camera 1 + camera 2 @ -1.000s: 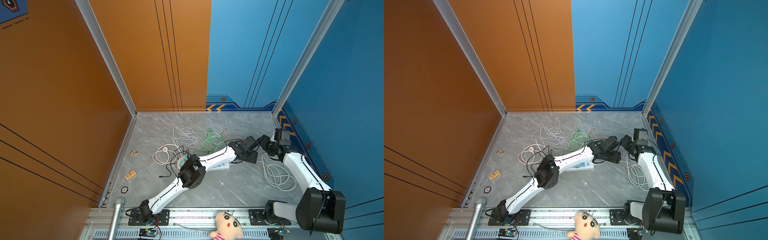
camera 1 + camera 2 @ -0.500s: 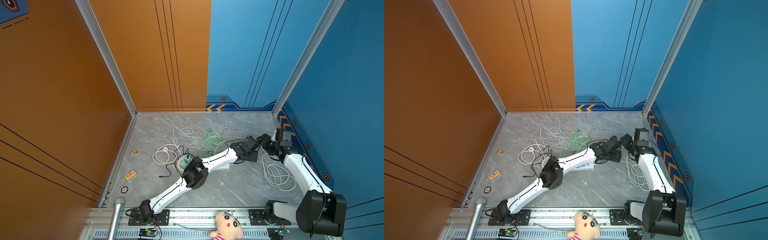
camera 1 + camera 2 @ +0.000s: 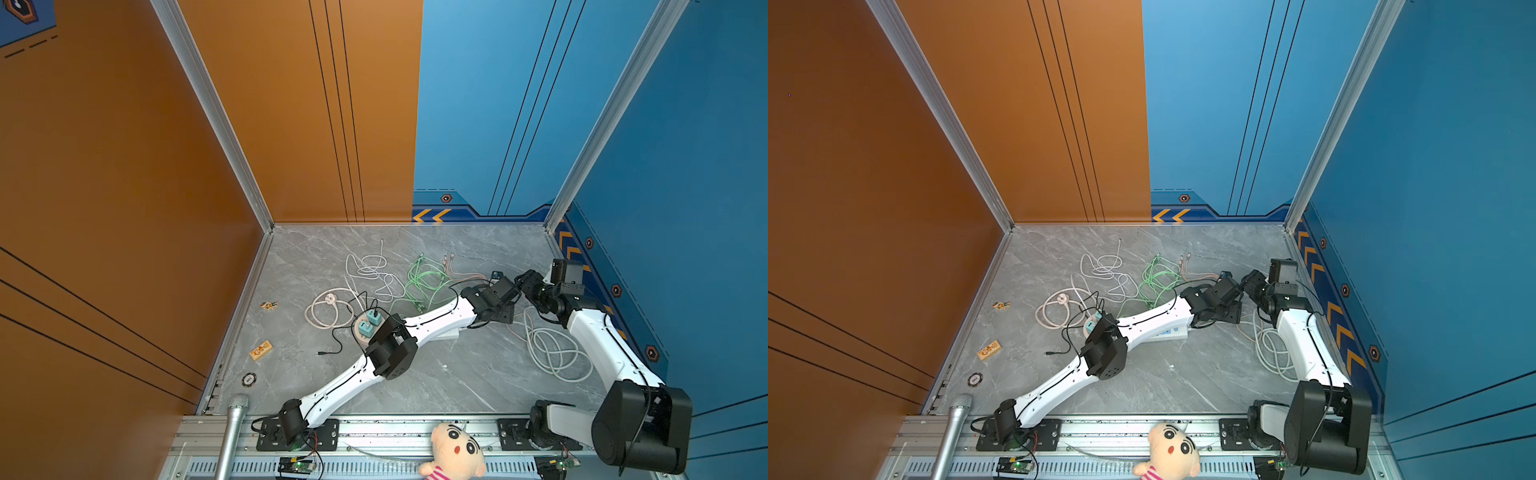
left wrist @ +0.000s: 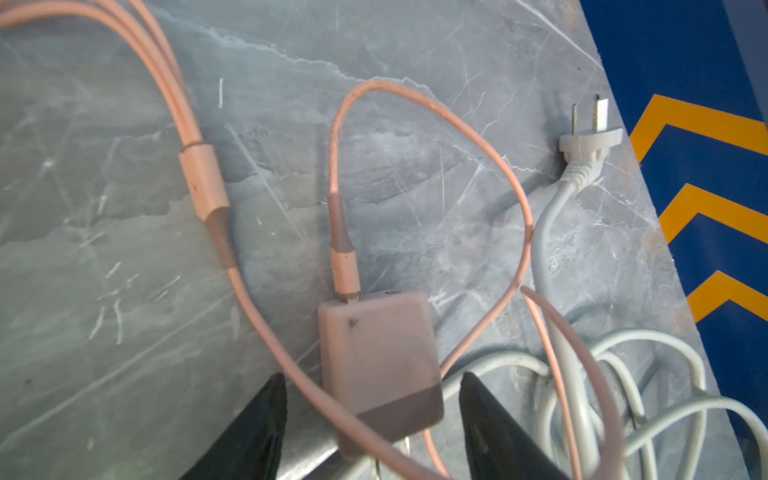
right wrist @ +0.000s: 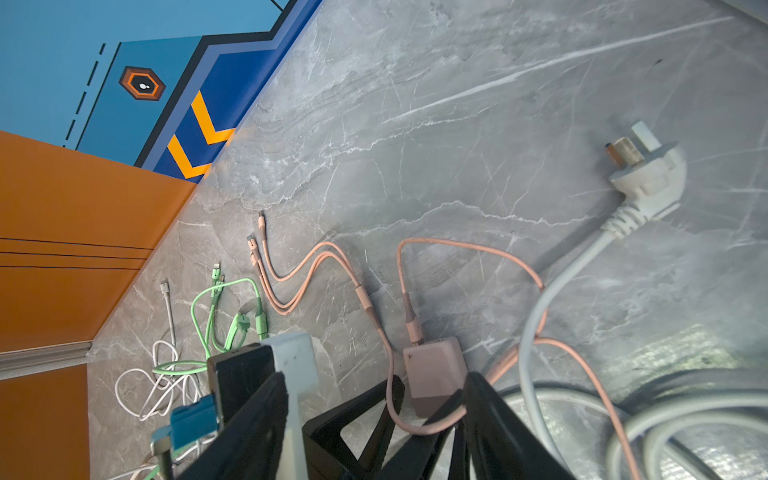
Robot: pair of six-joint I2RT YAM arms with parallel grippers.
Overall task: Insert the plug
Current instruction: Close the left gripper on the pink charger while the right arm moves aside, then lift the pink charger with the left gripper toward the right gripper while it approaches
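The strip lies on the bench under the left forearm. Beyond it, near the right wall, the two hands are close together. The left hand is open. Its fingers flank the pink charger with a gap on each side. The charger lies on the bench with a pink cable plugged into its far end. The right hand is open too and holds nothing. Past the charger, a white plug lies by the wall.
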